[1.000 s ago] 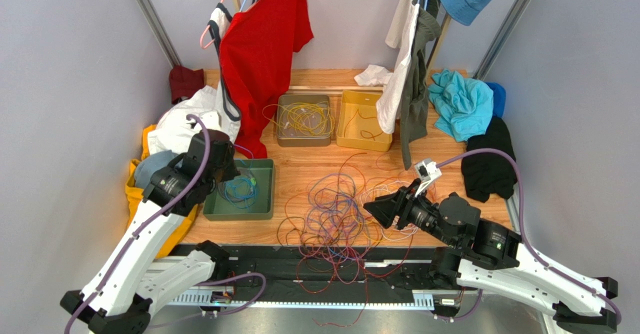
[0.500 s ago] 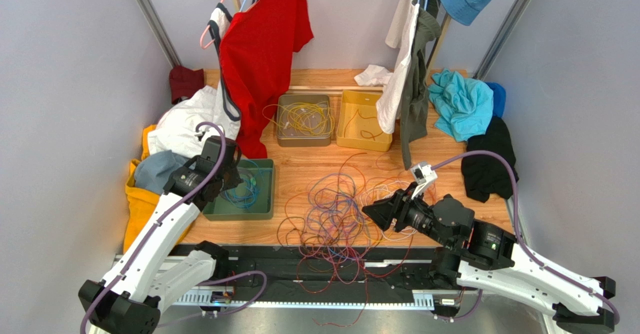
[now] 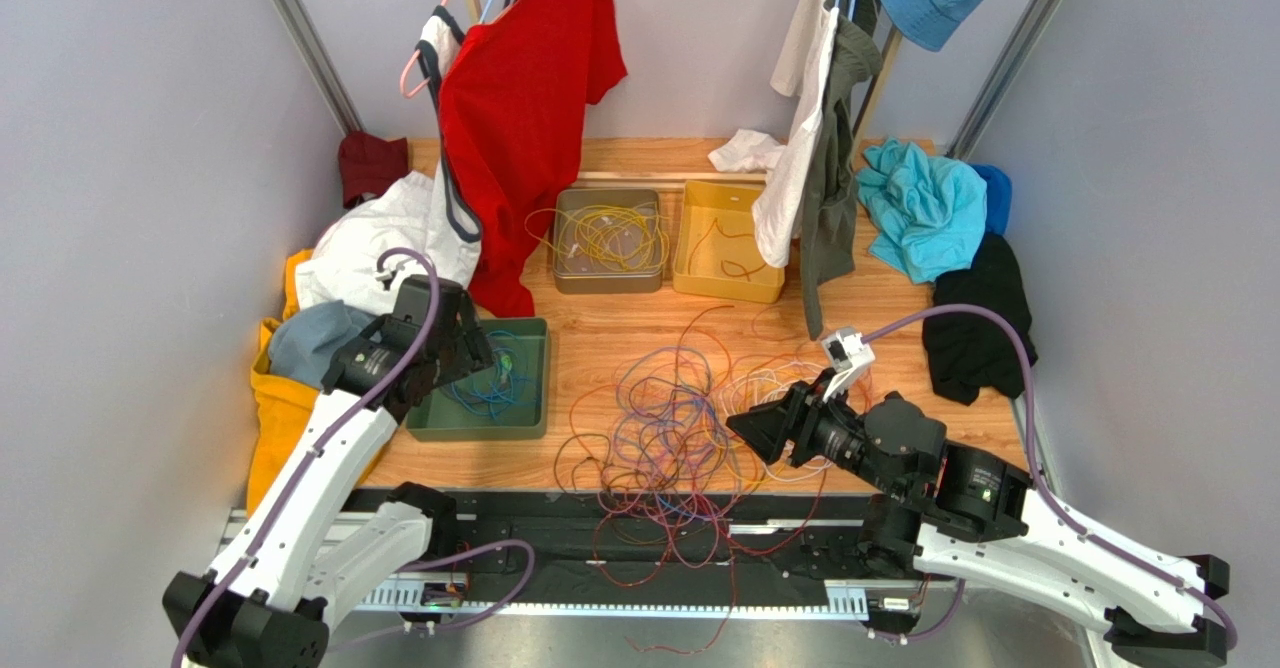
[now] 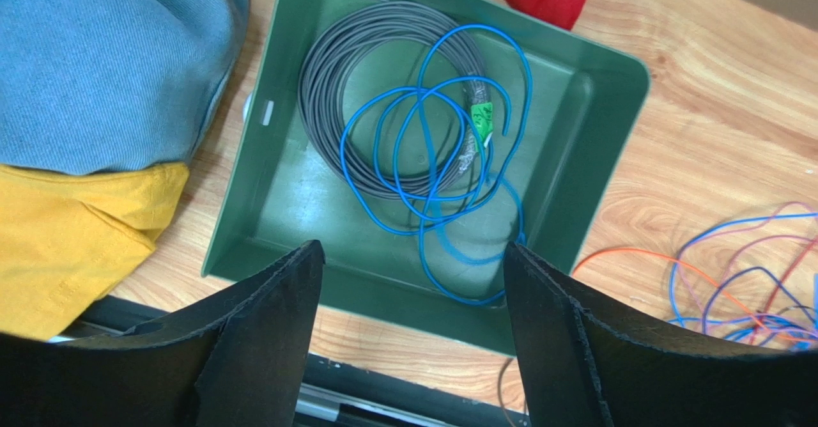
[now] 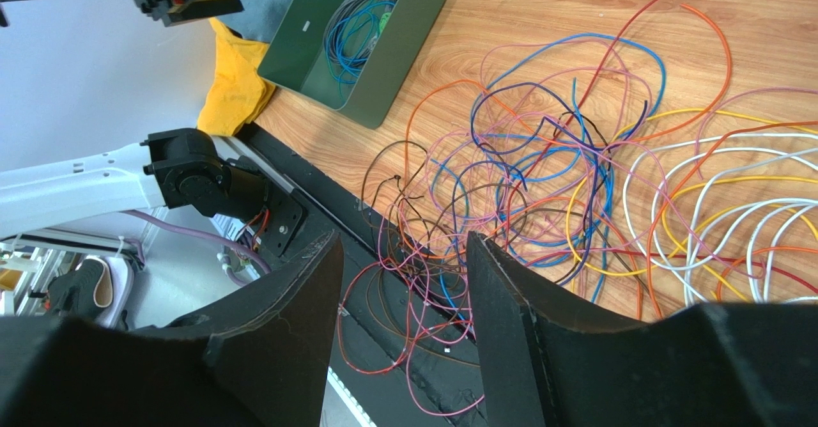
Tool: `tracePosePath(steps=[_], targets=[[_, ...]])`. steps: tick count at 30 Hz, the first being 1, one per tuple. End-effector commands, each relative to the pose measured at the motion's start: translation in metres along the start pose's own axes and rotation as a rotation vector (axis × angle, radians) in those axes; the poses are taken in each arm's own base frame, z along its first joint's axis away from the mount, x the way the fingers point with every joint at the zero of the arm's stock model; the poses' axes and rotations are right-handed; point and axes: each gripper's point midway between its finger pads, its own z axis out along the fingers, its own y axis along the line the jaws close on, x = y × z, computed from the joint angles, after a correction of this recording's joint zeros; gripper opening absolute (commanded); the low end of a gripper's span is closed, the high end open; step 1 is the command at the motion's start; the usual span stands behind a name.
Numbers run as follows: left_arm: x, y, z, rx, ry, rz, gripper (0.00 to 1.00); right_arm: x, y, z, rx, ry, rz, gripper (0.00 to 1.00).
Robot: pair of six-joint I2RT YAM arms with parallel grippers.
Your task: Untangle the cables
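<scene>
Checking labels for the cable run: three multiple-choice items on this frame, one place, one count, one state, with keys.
1. The grey cable coil lies: A in the green tray; B on a hanger; C on the floor.
2. Trays on the table: A two; B three; C five.
3. The left gripper is: A shut on a cable; B shut on a shirt; C open.
Key: 1 A, the left wrist view shows it inside; 2 B, green tray, grey tray, yellow tray; 3 C, its fingers stand apart, nothing between.
</scene>
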Motion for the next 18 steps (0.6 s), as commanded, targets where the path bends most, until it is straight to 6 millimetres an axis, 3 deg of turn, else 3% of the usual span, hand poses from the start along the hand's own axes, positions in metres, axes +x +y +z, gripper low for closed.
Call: tracePosePath(steps=[1, 2, 3, 4, 6, 9, 14, 18], targets=[[-0.022, -0.017, -0.036, 0.156, -0.084, -0.032, 0.79, -0.003, 0.000, 0.002, 0.001, -0.023, 0.014, 0.54], [-0.017, -0.030, -0.042, 0.243, -0.062, -0.029, 0.79, -0.001, -0.001, 0.003, 0.005, -0.019, 0.011, 0.54], [-0.021, -0.039, -0.051, 0.318, -0.099, -0.054, 0.90, 0.001, -0.002, 0.005, 0.005, -0.017, 0.008, 0.54], [-0.014, -0.045, -0.051, 0.353, -0.092, -0.058, 0.92, 0.005, -0.005, 0.008, 0.020, -0.007, 0.005, 0.54], [-0.010, -0.068, -0.064, 0.487, -0.117, -0.058, 0.94, 0.008, -0.008, 0.011, 0.031, -0.002, 0.001, 0.54], [0.009, -0.088, -0.062, 0.554, -0.090, -0.009, 0.95, 0.008, -0.012, 0.014, 0.052, 0.001, -0.018, 0.54], [0.037, -0.111, -0.054, 0.572, -0.029, 0.114, 0.96, -0.013, -0.010, 0.010, 0.089, -0.044, -0.054, 0.54], [0.038, -0.117, -0.053, 0.590, -0.047, 0.136, 0.97, -0.023, -0.013, 0.009, 0.140, -0.052, -0.080, 0.54]])
